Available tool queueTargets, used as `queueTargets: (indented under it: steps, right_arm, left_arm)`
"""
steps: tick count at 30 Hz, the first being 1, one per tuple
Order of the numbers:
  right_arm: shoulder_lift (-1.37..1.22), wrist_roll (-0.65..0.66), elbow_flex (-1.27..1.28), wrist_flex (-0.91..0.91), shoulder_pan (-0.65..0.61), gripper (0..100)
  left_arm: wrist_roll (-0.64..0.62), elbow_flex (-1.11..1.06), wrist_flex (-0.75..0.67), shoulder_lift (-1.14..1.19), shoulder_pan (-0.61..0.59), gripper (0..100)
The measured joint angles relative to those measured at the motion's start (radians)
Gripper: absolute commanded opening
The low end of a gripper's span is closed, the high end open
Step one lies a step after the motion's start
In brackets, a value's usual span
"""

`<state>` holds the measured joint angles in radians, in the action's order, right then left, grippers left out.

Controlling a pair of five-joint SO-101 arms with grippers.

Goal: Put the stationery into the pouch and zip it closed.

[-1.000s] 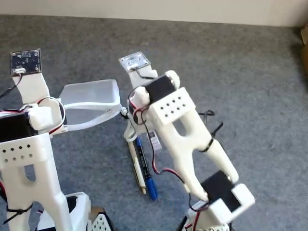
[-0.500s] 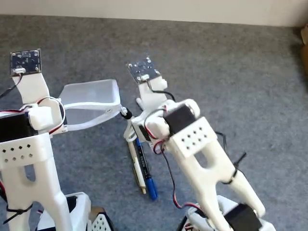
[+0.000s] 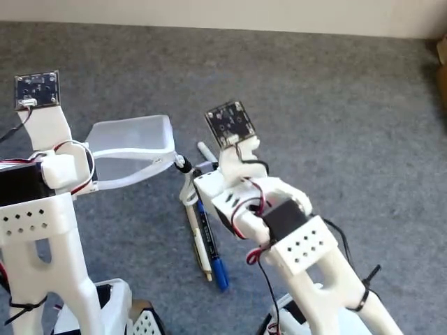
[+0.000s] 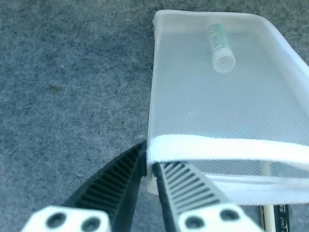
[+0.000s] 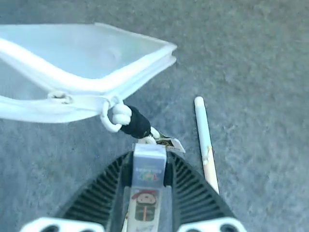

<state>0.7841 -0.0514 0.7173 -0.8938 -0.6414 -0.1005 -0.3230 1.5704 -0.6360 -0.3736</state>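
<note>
On the grey carpet the clear pouch stands open, the edge of its mouth pinched in the clenched jaws of the left gripper; a small tube rests inside. Just beside its zip pull, the right gripper grasps a small labelled block in its jaws. A white pen, a blue pen and a beige pen lie nearby.

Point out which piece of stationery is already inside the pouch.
The small white-and-green tube, seen through the pouch wall. The blue pen lies outside on the carpet; the right gripper grips a small labelled block.
</note>
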Motion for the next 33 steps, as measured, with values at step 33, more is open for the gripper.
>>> queueTargets:
  steps: [33]
  right_arm:
    - [0.394,0.000,0.468,0.727,-0.104,0.5]
  left_arm:
    - [0.000,-0.002,0.000,0.000,0.000,1]
